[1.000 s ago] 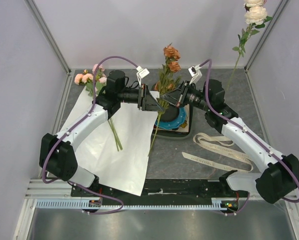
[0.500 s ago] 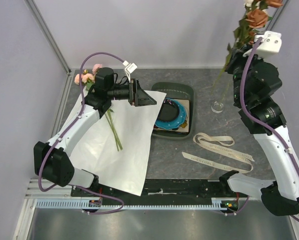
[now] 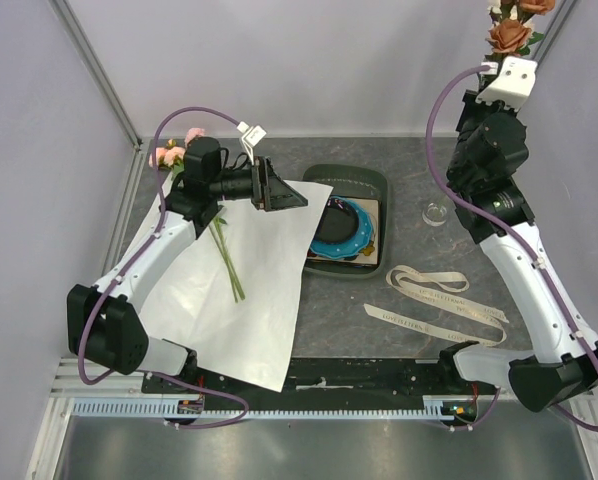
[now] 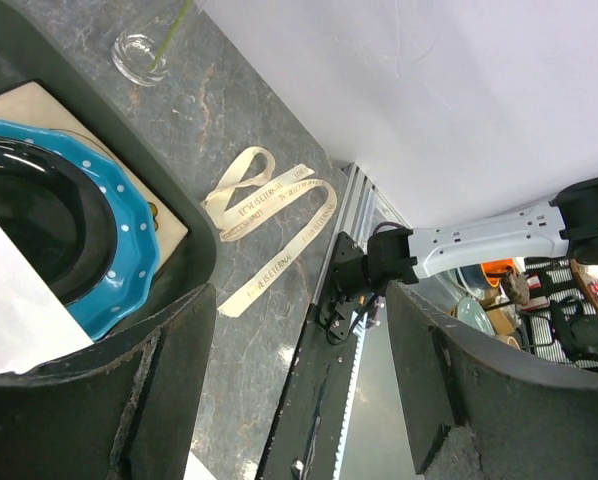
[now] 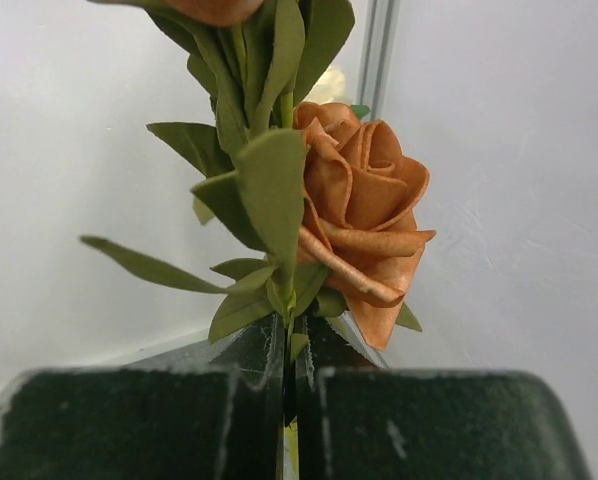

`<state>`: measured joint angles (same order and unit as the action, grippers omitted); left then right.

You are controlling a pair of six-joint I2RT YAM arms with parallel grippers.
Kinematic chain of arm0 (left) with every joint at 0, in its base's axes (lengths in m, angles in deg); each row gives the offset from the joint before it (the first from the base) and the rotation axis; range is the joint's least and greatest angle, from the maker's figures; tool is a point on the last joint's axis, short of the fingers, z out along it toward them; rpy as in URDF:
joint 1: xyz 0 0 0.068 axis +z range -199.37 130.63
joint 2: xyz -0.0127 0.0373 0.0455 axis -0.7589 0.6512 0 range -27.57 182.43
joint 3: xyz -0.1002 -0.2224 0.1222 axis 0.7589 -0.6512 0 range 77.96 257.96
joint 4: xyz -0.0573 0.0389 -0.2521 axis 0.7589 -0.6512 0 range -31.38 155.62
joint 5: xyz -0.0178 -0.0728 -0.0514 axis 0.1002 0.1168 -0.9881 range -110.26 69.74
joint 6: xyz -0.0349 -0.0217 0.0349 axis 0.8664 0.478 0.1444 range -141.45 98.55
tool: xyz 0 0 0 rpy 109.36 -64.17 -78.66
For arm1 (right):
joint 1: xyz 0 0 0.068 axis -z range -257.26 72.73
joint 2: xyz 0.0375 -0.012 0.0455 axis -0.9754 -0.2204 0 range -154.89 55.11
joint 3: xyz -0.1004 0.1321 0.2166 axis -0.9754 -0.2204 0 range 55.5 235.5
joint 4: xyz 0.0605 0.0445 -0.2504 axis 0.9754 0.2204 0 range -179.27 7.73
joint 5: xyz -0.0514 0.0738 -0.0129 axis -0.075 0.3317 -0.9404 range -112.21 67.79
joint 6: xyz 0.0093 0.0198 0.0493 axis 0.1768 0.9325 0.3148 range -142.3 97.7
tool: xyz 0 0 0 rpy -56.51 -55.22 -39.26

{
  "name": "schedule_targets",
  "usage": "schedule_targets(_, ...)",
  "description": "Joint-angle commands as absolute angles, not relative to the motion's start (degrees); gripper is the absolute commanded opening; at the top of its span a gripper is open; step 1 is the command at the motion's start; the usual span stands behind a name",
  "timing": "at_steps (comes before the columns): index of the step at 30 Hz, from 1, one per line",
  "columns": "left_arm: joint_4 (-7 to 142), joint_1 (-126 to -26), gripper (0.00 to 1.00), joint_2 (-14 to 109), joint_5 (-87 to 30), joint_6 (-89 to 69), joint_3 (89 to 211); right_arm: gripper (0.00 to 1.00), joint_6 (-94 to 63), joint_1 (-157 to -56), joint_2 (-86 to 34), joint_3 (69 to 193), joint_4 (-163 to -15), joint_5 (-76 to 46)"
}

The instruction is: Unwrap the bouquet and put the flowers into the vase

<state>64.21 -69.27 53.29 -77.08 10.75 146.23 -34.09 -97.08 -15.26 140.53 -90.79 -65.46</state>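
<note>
Rises up-right from a second ago to high behind the vase (image 3: 436,213) with right gripper (image 5: 289,385) clamped shut on a peach rose (image 5: 364,215) stem, leaves left gripper (image 4: 299,390) spread empty well left of vase; flower-transfer step, next needs stem tip lowered into rim.

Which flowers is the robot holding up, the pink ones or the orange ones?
The orange roses: the right end effector pinches their stem up high, while the pink flowers lie flat, stems on the white paper.
</note>
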Motion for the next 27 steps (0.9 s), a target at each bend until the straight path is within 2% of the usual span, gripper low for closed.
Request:
schedule_targets(1, 67.73, -68.53, 0.75, 51.01, -76.95, 12.38, 145.81, 0.00, -33.46, -94.85, -14.76, 138.56, -99.11, -64.14)
schedule_targets(6, 69.83, -67.83, 0.75, 50.39, -76.95, 13.87, 144.76, 0.00, -32.93, -94.40, -14.58, 135.22, -105.44, -62.73)
schedule_targets(27, 72.12, -66.95, 0.75, 50.83, -77.83, 15.37, 143.88, 0.00, -34.34, -92.47, -20.04, 134.95, -110.10, -61.76)
